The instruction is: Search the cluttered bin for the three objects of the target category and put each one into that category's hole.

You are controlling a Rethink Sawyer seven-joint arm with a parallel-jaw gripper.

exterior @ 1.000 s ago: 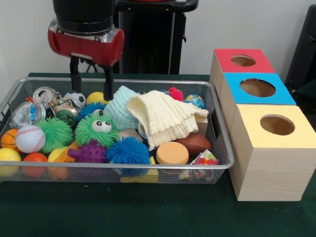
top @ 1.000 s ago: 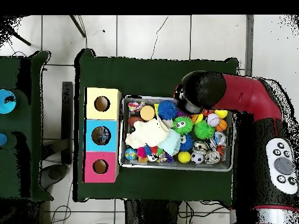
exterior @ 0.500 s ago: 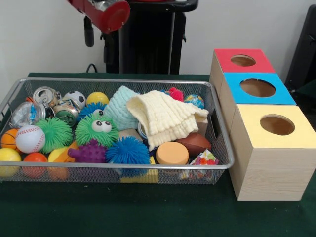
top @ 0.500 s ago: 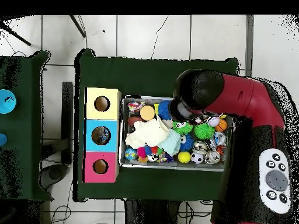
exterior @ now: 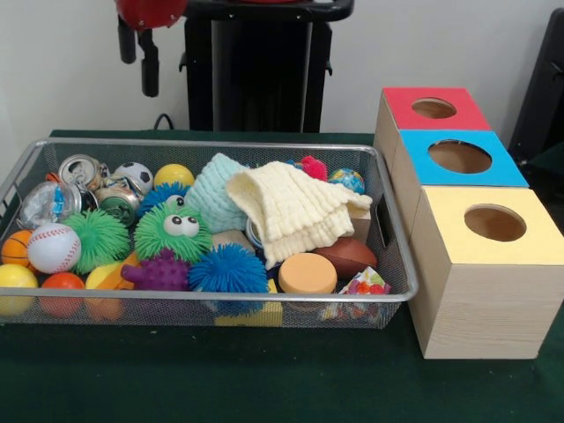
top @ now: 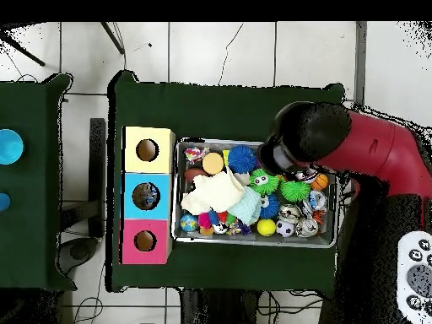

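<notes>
The pincer (exterior: 139, 55) had lifted clear of the wire bin (exterior: 220, 304) and hung high above its left end, where a second earlier it had been hovering lower over the toys beside the green googly-eyed puffer (exterior: 173, 231). Its two dark fingers (exterior: 150, 70) stood a little apart with nothing between them, so it had come up empty. From above, the arm (top: 354, 148) had swung back toward the bin's edge.

Nothing in the bin seemed to have shifted. The puffer, the blue spiky ball (exterior: 228, 269), the purple knobbly ball (exterior: 161, 271) and the green fuzzy ball (exterior: 100, 238) all lay where they had been, packed close and touching. The cream cloth (exterior: 291, 211) was draped over the teal knitted piece (exterior: 214, 192) in the middle, with the orange disc (exterior: 307, 273) just in front of it.

The three boxes on the green bench (exterior: 264, 379), with red top (exterior: 434, 108), blue top (exterior: 460, 157) and yellow top (exterior: 495, 223), stood beside the bin's right end, their holes showing nothing lodged in them. I could not tell which category was wanted, though the spiky balls looked a likely set of three. To my eye the dip had yielded nothing, and the search would have to begin again from above.
</notes>
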